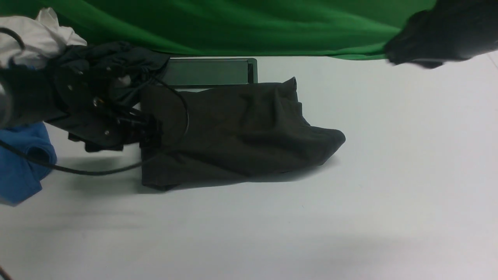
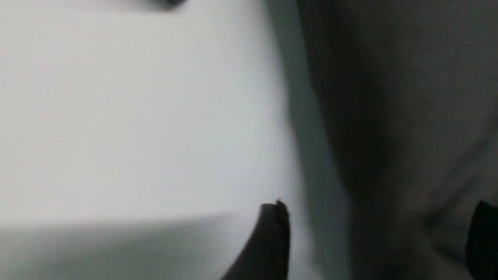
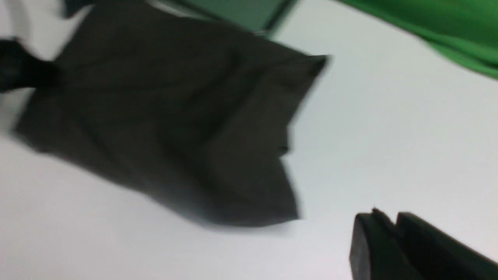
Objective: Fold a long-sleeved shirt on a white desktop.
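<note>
While the long-sleeved shirt (image 1: 237,130) lies folded into a rough rectangle on the white surface (image 1: 350,217), toward the left of centre in the front view, the left hand (image 1: 149,130) sits at its left edge, over the cloth's border. The left wrist view confirms this placement: one dark fingertip (image 2: 274,229) stands over bare surface (image 2: 136,116) beside the shirt's edge (image 2: 408,116), the other shows at the frame's border over the cloth, so the fingers are wide apart and nothing is between them. The left arm reaches in from the left, low and close to the surface, its cable (image 1: 78,169) trailing along the front.

The shirt's right end tapers to a loose point that rests on the surface; its far edge overlaps a dark flat panel (image 1: 206,72) set in the surface.

The right hand (image 3: 389,221) is well apart from the shirt (image 3: 175,128), off to the shirt's right. The right wrist view, blurred, shows its two fingers pressed together with nothing between them, above bare surface. In the front view the right arm (image 1: 443,33) appears only as a dark blurred mass at the upper right, raised before the green backdrop (image 1: 253,23).

A blue garment (image 1: 21,163) and a white cloth (image 1: 35,35) lie at the far left, behind the left arm.
</note>
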You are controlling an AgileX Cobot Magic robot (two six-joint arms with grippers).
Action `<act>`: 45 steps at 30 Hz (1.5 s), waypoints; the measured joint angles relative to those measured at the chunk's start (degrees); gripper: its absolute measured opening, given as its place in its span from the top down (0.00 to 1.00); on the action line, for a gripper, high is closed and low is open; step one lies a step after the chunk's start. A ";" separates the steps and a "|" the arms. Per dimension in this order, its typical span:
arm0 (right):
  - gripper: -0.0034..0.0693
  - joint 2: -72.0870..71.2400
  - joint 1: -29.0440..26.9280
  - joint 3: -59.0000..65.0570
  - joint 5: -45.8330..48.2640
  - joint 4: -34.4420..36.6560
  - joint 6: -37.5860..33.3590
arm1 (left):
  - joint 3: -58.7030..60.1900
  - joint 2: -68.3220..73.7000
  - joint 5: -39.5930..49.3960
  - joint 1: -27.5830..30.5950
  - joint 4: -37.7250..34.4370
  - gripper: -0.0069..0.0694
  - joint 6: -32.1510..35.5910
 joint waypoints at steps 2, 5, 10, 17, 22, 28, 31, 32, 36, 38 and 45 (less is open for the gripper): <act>0.86 -2.52 -1.70 1.75 -1.35 -0.83 -0.56 | -0.31 -3.07 1.62 0.00 -0.13 0.02 -0.59; 0.85 -8.13 -2.23 7.42 -5.25 -0.87 -0.28 | -1.32 -7.99 3.93 0.00 -1.68 0.00 -0.84; 0.82 -23.65 -1.28 28.16 -20.30 0.67 0.22 | -2.37 -18.89 10.44 0.00 -5.88 0.00 3.42; 0.79 -45.62 -1.09 50.01 -34.92 0.99 3.28 | -2.26 -35.27 22.01 0.00 -6.26 0.00 9.93; 0.75 -59.58 -1.09 58.96 -42.77 1.05 4.05 | 1.82 -48.74 32.25 0.00 -6.93 0.11 12.48; 0.71 -67.94 -1.09 61.05 -44.77 1.10 4.50 | 11.96 -66.66 40.41 0.00 -9.52 0.60 8.18; 0.70 -68.49 -0.83 61.05 -44.97 1.10 4.57 | 14.34 -74.38 41.87 0.00 -9.84 0.83 6.25; 0.70 -68.49 -0.77 61.05 -44.97 1.10 4.57 | 14.34 -74.85 41.86 0.00 -9.84 0.84 6.15; 0.68 -68.49 -0.66 61.05 -44.92 1.10 4.57 | 15.28 -82.61 39.54 0.00 -9.44 0.89 5.49; 0.68 -68.49 -0.66 61.05 -44.92 1.10 4.57 | 15.33 -85.27 37.54 0.00 -9.26 0.89 6.63; 0.66 -68.49 -0.66 61.05 -44.87 1.14 4.57 | 15.40 -87.46 35.49 0.00 -9.16 0.89 7.47</act>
